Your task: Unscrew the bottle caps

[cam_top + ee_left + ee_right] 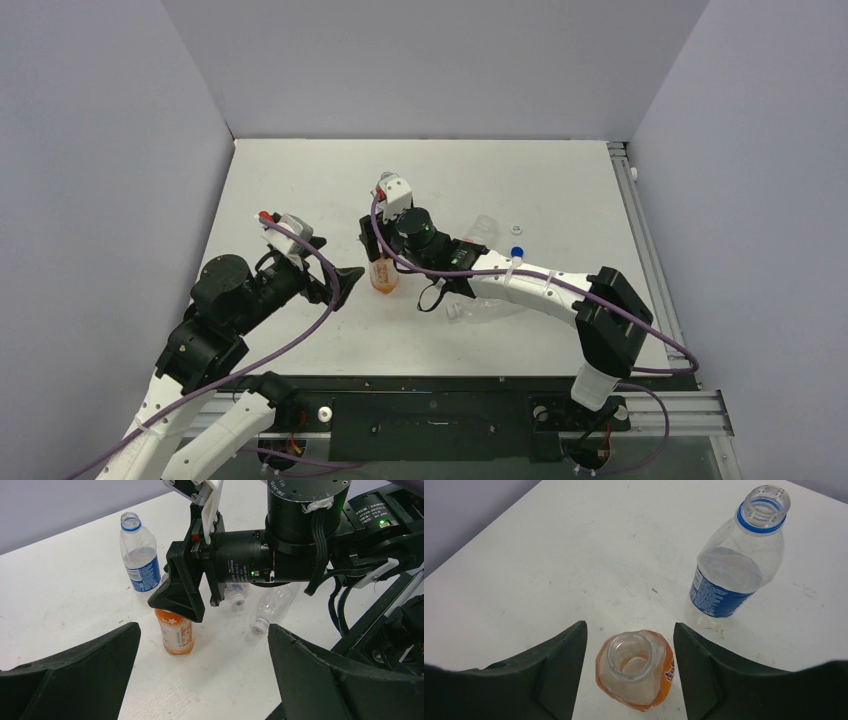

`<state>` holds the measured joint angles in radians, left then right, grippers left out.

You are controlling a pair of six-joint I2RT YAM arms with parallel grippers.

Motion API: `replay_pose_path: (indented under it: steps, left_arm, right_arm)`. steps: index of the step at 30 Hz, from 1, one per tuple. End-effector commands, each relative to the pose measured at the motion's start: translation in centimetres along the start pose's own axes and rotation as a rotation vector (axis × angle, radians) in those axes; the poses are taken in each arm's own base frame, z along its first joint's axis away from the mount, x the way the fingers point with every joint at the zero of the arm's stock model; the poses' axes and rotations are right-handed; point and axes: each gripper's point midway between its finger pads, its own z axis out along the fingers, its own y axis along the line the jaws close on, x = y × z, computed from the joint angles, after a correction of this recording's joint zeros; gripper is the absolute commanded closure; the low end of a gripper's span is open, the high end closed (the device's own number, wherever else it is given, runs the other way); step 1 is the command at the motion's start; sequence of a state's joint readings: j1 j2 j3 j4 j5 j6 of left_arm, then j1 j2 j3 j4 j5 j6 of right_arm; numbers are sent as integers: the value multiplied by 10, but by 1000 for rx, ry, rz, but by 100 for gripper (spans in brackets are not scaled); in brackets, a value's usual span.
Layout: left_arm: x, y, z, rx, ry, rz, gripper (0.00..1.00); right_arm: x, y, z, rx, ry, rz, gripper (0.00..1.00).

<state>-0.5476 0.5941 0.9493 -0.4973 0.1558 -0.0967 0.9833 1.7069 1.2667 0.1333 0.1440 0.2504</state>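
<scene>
We find orange bottle upright directly under right gripper, jaws apart flanking uncapped neck; left gripper spread wide, farther off.

Right wrist cam: the right gripper fingers run off the bottom edge. I can't tell if the right-hand one touches the orange bottle. The bottle's base is hidden under its own shoulder.

Top cam: I only get the orange bottle's lower part; the wrist covers its neck. I can't make out the blue-label bottle from above, past the wrist.

The lying clear bottle is half behind the right arm. The second lying bottle is mostly under it.

The blue cap and the pale round piece are too small for detail.

Left wrist cam: the left gripper fingers are cropped at the bottom.
</scene>
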Motion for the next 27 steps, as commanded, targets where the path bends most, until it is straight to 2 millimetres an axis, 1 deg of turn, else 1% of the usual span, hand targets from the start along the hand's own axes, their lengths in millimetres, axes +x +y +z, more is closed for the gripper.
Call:
replay_pose_path:
  steps: [1,5,10,11,12,13,14,15,16,17,18,19,20,21,22,23,25,26,27]
  left_arm:
    - [-27,-5,-5,19,-76,12,4]
    - [-28,-6,-4,27,-76,12,3]
    - [-28,-8,-3,35,-75,12,3]
    - [-29,-8,-3,36,-77,13,3]
    - [-29,-8,-3,38,-77,13,3]
    - [-30,-8,-4,37,-78,14,3]
    - [-30,-8,-4,37,-77,13,3]
    - [-30,-8,-4,37,-78,14,3]
    - [-32,-8,-4,38,-81,14,3]
    - [-32,-8,-4,38,-80,14,3]
    - [-33,-9,-4,39,-80,14,4]
    - [-33,-8,-3,38,-80,15,4]
    - [-34,-9,-3,40,-82,17,4]
    - [-34,-9,-3,42,-82,18,3]
    - [-35,-10,-3,45,-83,20,3]
    - [-35,-10,-2,48,-82,22,3]
    - [-37,-10,0,51,-83,24,3]
    - [-39,-11,0,53,-89,26,3]
    - [-39,-11,1,55,-88,26,3]
  right_arm:
    - [-37,-1,-18,4,-82,8,35]
    - [-47,0,-25,3,-104,8,23]
    - [-63,0,-36,2,-129,10,20]
    - [-70,0,-40,4,-142,14,19]
    - [-71,-1,-43,8,-139,15,19]
    - [-79,-2,-48,14,-153,23,19]
    - [-79,-5,-51,26,-147,24,19]
    - [-88,-9,-58,48,-166,35,18]
    - [-88,-19,-62,99,-158,48,18]
    - [-95,-27,-69,134,-169,63,18]
    - [-89,-43,-75,216,-141,80,18]
    - [-93,-56,-80,271,-138,97,18]
    - [-82,-75,-87,376,-100,125,17]
    - [-83,-91,-91,439,-93,145,17]
    - [-68,-109,-97,531,-46,165,17]
    - [-62,-125,-101,592,-31,186,17]
    - [-32,-150,-108,689,45,197,17]
    - [-18,-160,-108,717,70,214,16]
    - [-10,-163,-107,725,88,216,16]
